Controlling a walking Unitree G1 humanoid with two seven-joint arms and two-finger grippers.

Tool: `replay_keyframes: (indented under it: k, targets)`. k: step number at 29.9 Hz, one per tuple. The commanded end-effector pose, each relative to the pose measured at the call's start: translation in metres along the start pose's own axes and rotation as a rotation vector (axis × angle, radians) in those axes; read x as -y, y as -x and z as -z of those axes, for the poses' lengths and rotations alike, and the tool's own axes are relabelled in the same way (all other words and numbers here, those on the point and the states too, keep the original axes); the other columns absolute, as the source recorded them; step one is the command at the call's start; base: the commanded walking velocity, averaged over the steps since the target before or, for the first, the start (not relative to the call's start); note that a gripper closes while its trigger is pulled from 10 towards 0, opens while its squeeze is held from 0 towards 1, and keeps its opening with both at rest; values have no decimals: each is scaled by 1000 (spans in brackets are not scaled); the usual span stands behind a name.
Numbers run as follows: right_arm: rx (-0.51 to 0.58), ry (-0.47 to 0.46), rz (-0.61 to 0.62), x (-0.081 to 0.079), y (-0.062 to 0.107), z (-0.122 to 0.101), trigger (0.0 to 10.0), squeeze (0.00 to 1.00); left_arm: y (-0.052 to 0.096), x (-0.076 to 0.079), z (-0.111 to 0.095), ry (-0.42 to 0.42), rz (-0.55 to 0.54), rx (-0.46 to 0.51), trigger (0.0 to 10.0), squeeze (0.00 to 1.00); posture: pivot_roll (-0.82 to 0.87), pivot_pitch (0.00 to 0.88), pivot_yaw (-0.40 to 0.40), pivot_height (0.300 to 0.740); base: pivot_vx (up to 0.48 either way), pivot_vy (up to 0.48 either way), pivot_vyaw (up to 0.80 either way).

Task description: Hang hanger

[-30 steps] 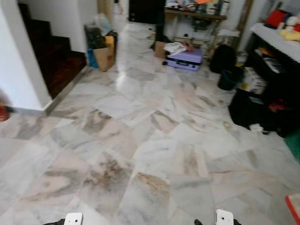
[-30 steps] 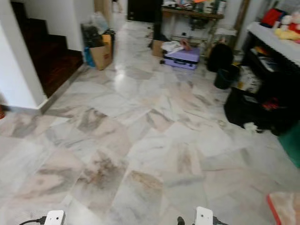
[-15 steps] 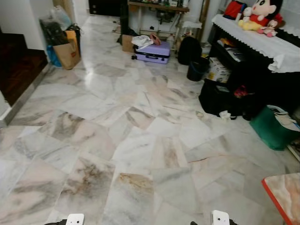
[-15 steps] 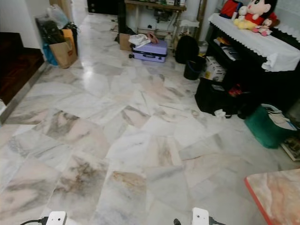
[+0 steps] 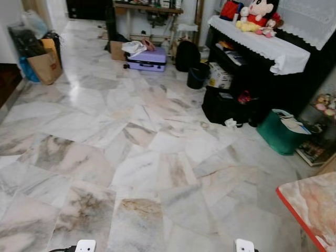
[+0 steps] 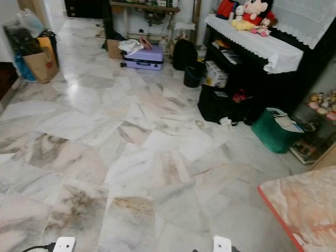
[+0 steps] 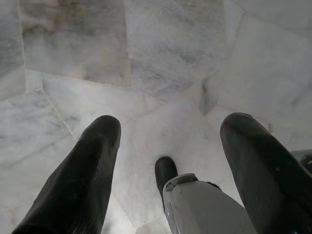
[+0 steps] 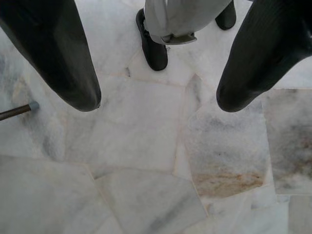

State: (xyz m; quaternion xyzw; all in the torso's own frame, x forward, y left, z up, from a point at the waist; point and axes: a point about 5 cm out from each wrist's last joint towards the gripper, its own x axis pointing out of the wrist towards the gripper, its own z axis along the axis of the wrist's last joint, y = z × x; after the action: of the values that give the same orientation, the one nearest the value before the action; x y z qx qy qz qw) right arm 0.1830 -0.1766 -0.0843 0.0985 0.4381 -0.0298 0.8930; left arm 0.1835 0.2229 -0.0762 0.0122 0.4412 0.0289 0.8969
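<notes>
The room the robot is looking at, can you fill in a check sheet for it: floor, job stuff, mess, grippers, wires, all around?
Surface: marble floor, bare in the middle.
Job's things: no hanger seen.
Clutter: purple suitcase, paper bag, black bags, green bin.
Grippers: left gripper and right gripper hang open over the floor, holding nothing.
Cables: black cable by the left arm.
Surroundings: black shelf with soft toys, red-edged table at right.
</notes>
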Motion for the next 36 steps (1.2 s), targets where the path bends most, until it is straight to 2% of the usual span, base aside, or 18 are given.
replay_keyframes:
  k: [1, 17, 36]
  targets:
    - [-19, 3, 14, 4, 1, 4, 10000, 0, 1, 2, 5, -30, 9, -24, 10000, 0, 167, 0, -83, 740, 0, 0, -731]
    - [-38, 3, 16, 6, 2, 9, 10000, 0, 2, 1, 12, -38, 9, -49, 10000, 0, 160, 0, -79, 740, 0, 0, -730]
    - [-39, 3, 14, 4, 2, 9, 10000, 0, 2, -1, 10, -53, 13, -42, 10000, 0, 157, 0, -71, 740, 0, 0, -727]
